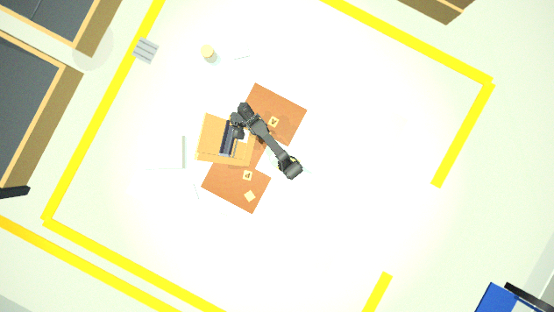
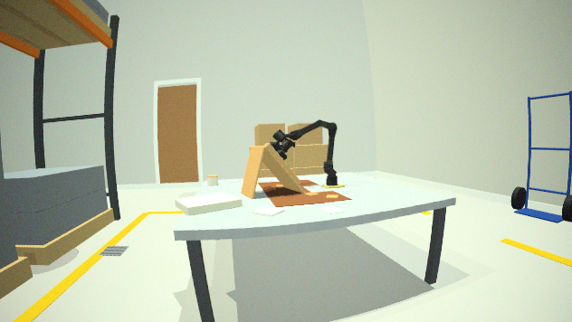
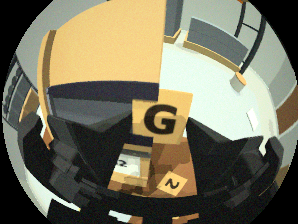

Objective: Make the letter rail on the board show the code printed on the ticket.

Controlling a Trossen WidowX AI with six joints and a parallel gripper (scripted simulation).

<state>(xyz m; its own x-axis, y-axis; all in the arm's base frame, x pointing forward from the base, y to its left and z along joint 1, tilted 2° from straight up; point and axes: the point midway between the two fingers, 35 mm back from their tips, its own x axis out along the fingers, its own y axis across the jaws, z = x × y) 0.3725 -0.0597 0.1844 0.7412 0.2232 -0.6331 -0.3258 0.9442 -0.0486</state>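
My gripper (image 1: 237, 130) (image 2: 281, 151) (image 3: 160, 118) is shut on a tan tile marked G (image 3: 160, 120) and holds it at the upper face of the tilted tan board (image 1: 210, 136) (image 2: 271, 167) (image 3: 113, 43). The dark letter rail (image 1: 227, 139) (image 3: 100, 90) runs across the board, just left of the tile in the wrist view. Another tile marked N (image 3: 173, 183) lies below on the mat. Two lettered tiles (image 1: 273, 121) (image 1: 247, 175) and a blank-faced one (image 1: 249, 195) lie on the orange mats. I cannot make out the ticket's code.
Two orange mats (image 1: 285, 102) (image 1: 223, 186) (image 2: 290, 199) flank the board. A cream cylinder (image 1: 207, 52) (image 2: 212, 180) and a flat white box (image 2: 208, 203) stand left of it. White paper slips (image 2: 269, 211) (image 2: 331, 209) lie near the table's front edge.
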